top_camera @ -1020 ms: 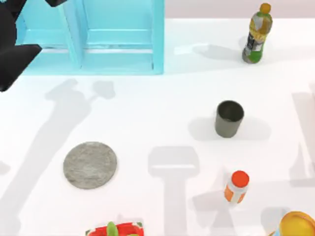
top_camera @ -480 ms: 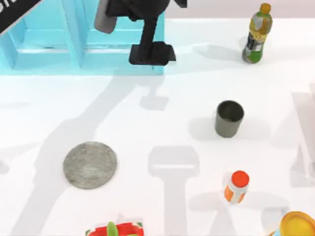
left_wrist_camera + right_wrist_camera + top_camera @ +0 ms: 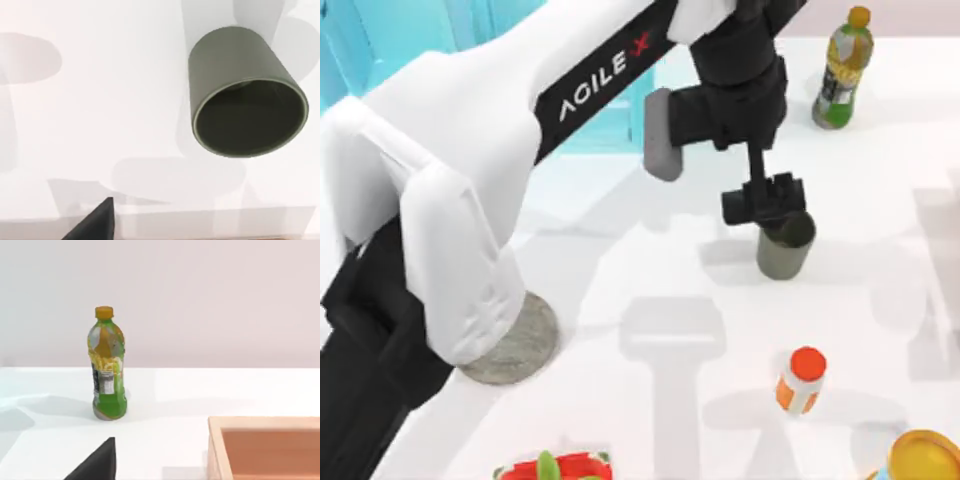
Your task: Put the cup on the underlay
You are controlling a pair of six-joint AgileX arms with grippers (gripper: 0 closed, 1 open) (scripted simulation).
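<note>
The cup [image 3: 786, 250] is a dark grey-olive tumbler standing upright right of the table's middle; in the left wrist view the cup [image 3: 247, 95] shows its open mouth with nothing inside. My left gripper [image 3: 765, 202] hangs open just above the cup's left rim, at the end of the long white arm that crosses the table. One dark fingertip [image 3: 95, 226] of it shows in the left wrist view, apart from the cup. The underlay [image 3: 528, 347], a flat mottled grey disc, lies at the left, partly hidden under the arm. A right fingertip [image 3: 97, 462] shows in the right wrist view.
A green juice bottle [image 3: 842, 70] stands at the back right. An orange-capped small bottle [image 3: 801, 380] stands in front of the cup. A yellow round object [image 3: 924, 456] and a red item [image 3: 555, 467] sit at the front edge. A blue shelf [image 3: 610, 120] is behind the arm. A wooden box [image 3: 270, 445] is nearby.
My left arm has swept from the back left across the table to the right, and its gripper now hangs over the cup. The cup and underlay have not moved.
</note>
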